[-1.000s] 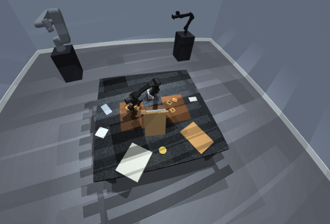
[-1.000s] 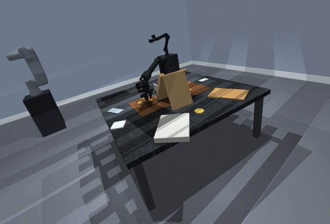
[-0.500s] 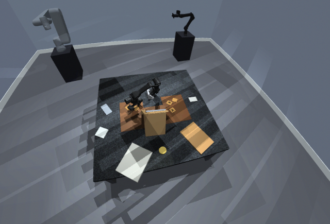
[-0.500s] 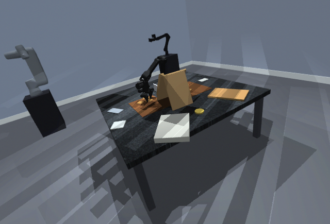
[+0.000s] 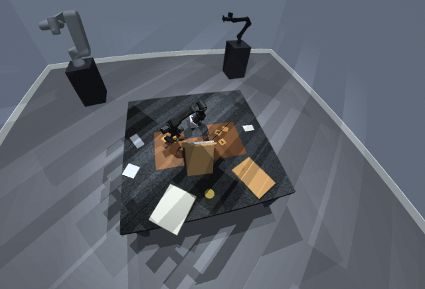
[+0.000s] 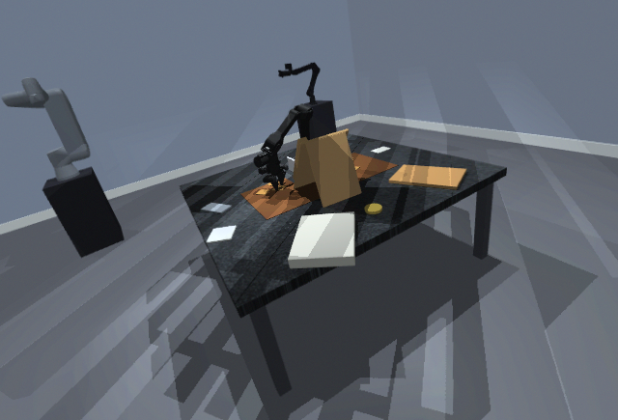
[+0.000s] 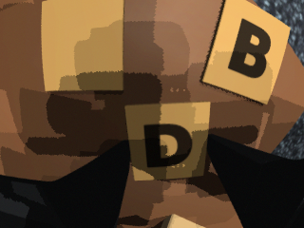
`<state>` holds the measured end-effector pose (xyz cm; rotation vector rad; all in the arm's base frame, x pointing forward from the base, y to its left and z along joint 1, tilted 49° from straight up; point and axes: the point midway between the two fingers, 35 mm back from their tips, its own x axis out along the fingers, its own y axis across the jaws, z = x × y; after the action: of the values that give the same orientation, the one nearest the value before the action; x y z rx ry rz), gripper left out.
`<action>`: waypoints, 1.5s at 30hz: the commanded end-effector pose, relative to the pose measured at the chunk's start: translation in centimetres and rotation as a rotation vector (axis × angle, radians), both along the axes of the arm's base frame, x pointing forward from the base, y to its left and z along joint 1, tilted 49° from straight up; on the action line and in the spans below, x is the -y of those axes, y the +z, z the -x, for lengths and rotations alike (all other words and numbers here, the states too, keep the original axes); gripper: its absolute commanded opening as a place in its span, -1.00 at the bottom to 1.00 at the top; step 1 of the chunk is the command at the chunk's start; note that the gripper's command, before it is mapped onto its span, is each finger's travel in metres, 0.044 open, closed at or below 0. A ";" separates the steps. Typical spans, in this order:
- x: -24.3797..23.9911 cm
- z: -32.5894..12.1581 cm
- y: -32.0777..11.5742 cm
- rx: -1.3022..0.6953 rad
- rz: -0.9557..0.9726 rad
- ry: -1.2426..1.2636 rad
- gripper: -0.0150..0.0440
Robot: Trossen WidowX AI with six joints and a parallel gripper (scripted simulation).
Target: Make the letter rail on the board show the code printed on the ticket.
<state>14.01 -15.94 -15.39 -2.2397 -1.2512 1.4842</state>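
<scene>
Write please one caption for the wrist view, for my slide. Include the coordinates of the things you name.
Gripper fingers flank the D tile (image 7: 168,161), with the B tile (image 7: 249,49) and a blank-faced tile (image 7: 83,45) lying beyond.

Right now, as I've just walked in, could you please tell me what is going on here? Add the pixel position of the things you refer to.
A black robot arm (image 5: 183,115) (image 6: 285,128) is at the letter tiles on a brown mat (image 5: 165,160) (image 6: 269,210) (image 7: 157,28). Its gripper (image 5: 171,139) (image 6: 280,188) (image 7: 169,143) has a finger on either side of the D tile (image 7: 168,159), though I can't tell whether it grips it. The B tile (image 7: 251,52) lies nearby.
</scene>
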 end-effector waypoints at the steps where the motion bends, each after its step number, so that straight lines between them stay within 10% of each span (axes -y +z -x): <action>1: -0.1 -0.1 0.0 -0.001 -0.003 -0.006 0.23; 9: 0.4 0.1 0.4 -0.001 -0.003 -0.006 -0.48; 45: 1.8 0.3 2.1 -0.002 -0.002 -0.006 -0.49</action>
<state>13.73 -17.54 -13.46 -2.2360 -1.2362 1.4765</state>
